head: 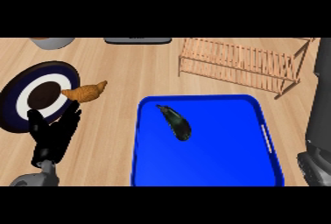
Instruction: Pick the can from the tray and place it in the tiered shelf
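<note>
Looking down from the head view, a blue tray (207, 175) lies on the wooden table (129, 65), and the only thing on it is a dark, elongated object (176, 123) lying flat in the upper left part; it does not look like a can, and no can shows on the tray. The wooden tiered shelf (242, 61) stands beyond the tray, toward the upper right, apart from it. At the left a croissant (85, 92) rests on the edge of a round plate (19, 87) with dark blue and white rings. The left hand (51, 135) shows at lower left with its fingers straight and pointing up, holding nothing, overlapping the plate's lower edge. The right hand shows only as a dark shape at the right edge, and I cannot tell how its fingers stand.
</note>
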Motion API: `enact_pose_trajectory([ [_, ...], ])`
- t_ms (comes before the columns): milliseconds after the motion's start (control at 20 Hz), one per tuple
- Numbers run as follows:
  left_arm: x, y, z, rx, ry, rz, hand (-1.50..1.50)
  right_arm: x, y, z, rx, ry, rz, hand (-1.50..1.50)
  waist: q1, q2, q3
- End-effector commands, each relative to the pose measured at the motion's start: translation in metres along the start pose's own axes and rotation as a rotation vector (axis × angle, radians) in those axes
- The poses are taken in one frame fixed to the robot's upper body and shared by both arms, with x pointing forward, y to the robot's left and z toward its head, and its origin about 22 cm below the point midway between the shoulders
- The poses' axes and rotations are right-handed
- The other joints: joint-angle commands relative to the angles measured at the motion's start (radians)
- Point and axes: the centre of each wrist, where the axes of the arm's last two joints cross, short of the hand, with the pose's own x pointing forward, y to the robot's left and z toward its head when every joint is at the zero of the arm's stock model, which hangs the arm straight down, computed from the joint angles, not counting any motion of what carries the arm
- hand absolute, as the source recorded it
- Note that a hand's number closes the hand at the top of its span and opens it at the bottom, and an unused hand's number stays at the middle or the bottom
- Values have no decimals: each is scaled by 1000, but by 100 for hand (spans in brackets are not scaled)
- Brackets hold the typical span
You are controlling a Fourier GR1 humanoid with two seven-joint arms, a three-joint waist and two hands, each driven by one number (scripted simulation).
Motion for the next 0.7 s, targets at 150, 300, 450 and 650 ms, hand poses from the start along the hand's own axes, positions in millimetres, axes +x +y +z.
enact_pose_trajectory([
  [150, -18, -4, 3, -24, 44, 20, 0, -13, -9, -47, 89, 73, 82, 150, 11, 7, -5],
  [300, -4, 6, -13, -5, 34, 0, 0, -20, 16, -49, 132, 58, 118, 150, 2, 8, -5],
  [450, -8, 9, -8, 2, 47, -11, 0, -47, 9, -72, 127, 57, 137, 150, 4, 8, -4],
  [650, -5, -13, 1, -17, 68, -7, 0, -58, 34, -77, 88, 61, 152, 150, 9, 8, -4],
])
